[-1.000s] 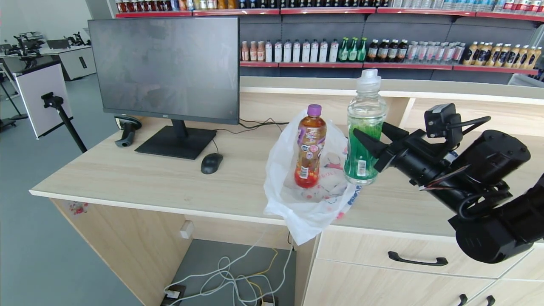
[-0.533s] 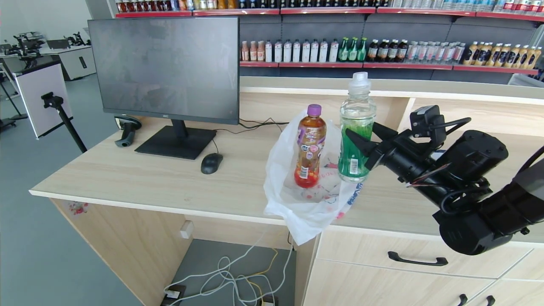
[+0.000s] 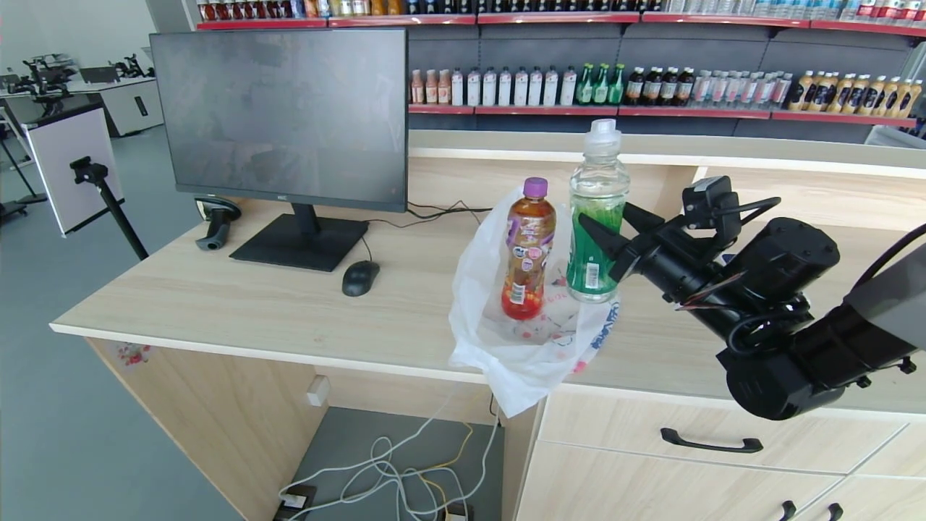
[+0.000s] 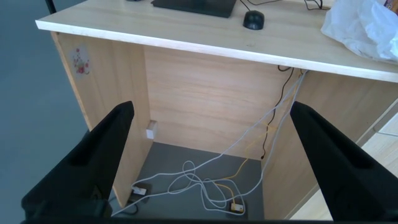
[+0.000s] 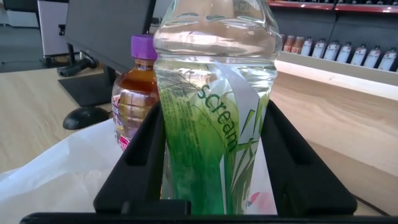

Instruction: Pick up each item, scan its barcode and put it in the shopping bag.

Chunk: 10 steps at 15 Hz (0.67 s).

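The right pincer (image 3: pixel 606 217) is gripping the green bottle (image 3: pixel 597 174) upright at the bag's (image 3: pixel 506 347) right edge, beside the orange bottle (image 3: pixel 529 246) standing in the bag. Bagging appears to be in hand. The next move calls for lowering the green bottle inside the opening, then releasing it. The left pincer (image 4: pixel 211 106) is hanging wide open.

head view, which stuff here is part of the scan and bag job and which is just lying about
Job: green bottle in the right hand, purple-capped bottle, shopping bag, scanner beside the monitor.
Lying about: monitor, mouse, cables under the counter, shelf bottles behind.
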Motion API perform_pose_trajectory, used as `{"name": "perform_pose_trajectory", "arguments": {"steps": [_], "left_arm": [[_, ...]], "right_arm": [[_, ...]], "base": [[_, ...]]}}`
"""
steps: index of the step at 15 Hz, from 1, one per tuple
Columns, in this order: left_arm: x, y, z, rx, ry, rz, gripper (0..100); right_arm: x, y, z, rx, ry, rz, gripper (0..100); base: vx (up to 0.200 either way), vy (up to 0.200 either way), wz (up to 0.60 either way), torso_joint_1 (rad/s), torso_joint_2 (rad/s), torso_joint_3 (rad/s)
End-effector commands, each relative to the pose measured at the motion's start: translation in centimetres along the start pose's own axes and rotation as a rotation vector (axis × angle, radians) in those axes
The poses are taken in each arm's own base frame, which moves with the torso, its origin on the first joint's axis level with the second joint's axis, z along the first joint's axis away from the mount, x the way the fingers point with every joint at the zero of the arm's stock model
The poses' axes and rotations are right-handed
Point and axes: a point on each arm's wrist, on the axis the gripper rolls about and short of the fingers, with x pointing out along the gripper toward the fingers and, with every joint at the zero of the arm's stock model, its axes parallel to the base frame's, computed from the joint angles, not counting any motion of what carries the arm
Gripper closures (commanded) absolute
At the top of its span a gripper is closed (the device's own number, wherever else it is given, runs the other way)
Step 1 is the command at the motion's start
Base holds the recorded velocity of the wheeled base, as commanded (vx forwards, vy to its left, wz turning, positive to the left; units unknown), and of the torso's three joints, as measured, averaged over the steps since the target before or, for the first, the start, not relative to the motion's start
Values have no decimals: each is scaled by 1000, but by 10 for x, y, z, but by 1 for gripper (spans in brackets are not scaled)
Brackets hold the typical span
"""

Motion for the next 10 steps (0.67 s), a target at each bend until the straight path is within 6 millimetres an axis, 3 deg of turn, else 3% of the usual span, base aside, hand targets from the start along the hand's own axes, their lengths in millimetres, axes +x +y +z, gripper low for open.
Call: {"name": "perform_pose_trajectory", "arguments": {"steps": [1, 7, 10], "left_arm": [[0, 0, 0, -1, -1, 0, 0], [0, 0, 0, 1, -1, 0, 0], [0, 0, 0, -1, -1, 0, 0]], "right_arm": [[4, -1, -5, 0, -1, 1, 100], [15, 3, -6, -2, -30, 17, 100], [20, 3, -16, 1, -23, 18, 100]], "base": [[0, 0, 0, 0, 0, 0], [0, 0, 0, 0, 0, 0], [0, 0, 0, 0, 0, 0]]}}
